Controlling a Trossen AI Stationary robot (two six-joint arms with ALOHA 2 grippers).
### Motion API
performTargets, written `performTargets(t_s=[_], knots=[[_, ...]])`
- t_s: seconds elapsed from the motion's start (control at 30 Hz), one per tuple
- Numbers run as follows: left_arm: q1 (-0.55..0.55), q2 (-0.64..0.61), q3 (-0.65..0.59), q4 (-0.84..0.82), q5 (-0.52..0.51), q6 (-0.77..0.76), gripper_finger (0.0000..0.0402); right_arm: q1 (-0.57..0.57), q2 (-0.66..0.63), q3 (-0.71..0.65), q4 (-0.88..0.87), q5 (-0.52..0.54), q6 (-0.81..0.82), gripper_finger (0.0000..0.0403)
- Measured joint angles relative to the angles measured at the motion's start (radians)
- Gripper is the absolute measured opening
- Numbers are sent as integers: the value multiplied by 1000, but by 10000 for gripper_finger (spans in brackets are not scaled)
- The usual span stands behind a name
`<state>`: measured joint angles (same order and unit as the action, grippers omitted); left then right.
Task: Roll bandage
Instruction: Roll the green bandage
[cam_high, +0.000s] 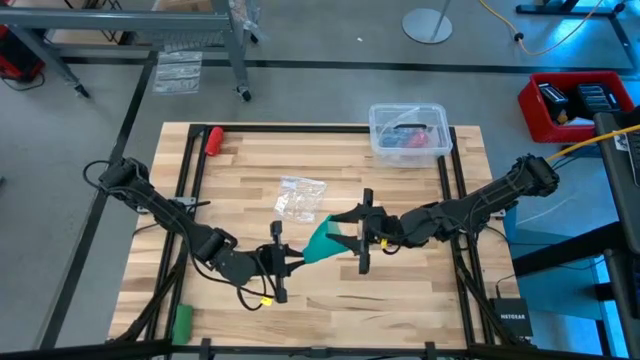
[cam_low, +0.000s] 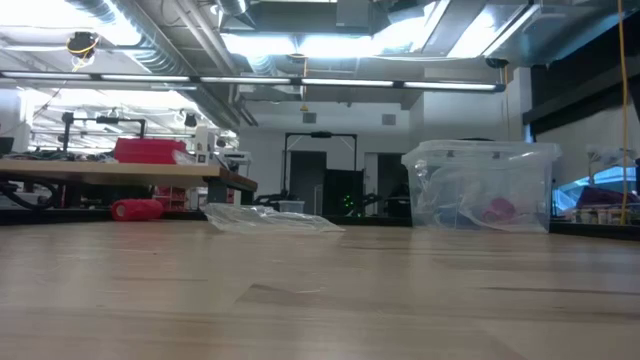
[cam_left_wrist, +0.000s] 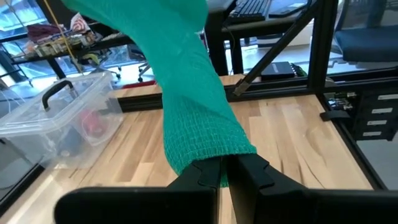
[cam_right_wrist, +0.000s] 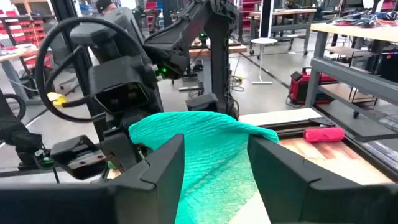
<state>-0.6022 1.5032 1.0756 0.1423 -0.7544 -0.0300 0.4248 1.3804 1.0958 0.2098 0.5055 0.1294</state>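
High view: your left gripper (cam_high: 292, 260) sits at the table's centre-near area, jaws pinched onto the near-left end of the teal bandage (cam_high: 325, 238). Bandage spans as a flat strip between both grippers, mid-table, just near of the crumpled clear plastic bag (cam_high: 299, 199). Your right gripper (cam_high: 362, 235) is at the strip's right end, jaws parted w/ cloth between them; contact can't be confirmed from here. Clear lidded plastic bin (cam_high: 408, 132) stands at far right of the table (cam_high: 420, 300). Pink-red roll (cam_high: 213, 138) far left; small bright-green roll (cam_high: 182, 321) near-left corner.

Low view: no arms or bandage in sight. Clear bin (cam_low: 480, 187) right, flat plastic bag (cam_low: 270, 218) centre, pink-red roll (cam_low: 137, 209) left, all toward the far side.

Left wrist view: fingers (cam_left_wrist: 202, 177) closed tight on the bandage (cam_left_wrist: 193, 106) end; cloth rises away from them above the tabletop. Bin (cam_left_wrist: 59, 118) beyond.

Right wrist view: fingers (cam_right_wrist: 165, 162) stand apart, bandage (cam_right_wrist: 208, 152) draped between them, no clear gap visible at either side. Left arm's gripper (cam_right_wrist: 134, 152) at the cloth's other end. Pink-red roll (cam_right_wrist: 323, 134) beyond.
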Motion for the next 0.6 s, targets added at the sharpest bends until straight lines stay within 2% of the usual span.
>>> performTargets(t_s=[0.27,0.47,0.6], knots=[[0,0,0,-1,8,10,8,0,0,0,-62,27,104,184],[0,0,0,-3,19,4,8,0,0,0,-62,71,-1,184],[-1,0,0,-7,40,-7,7,-2,-1,0,-131,80,-24,189]])
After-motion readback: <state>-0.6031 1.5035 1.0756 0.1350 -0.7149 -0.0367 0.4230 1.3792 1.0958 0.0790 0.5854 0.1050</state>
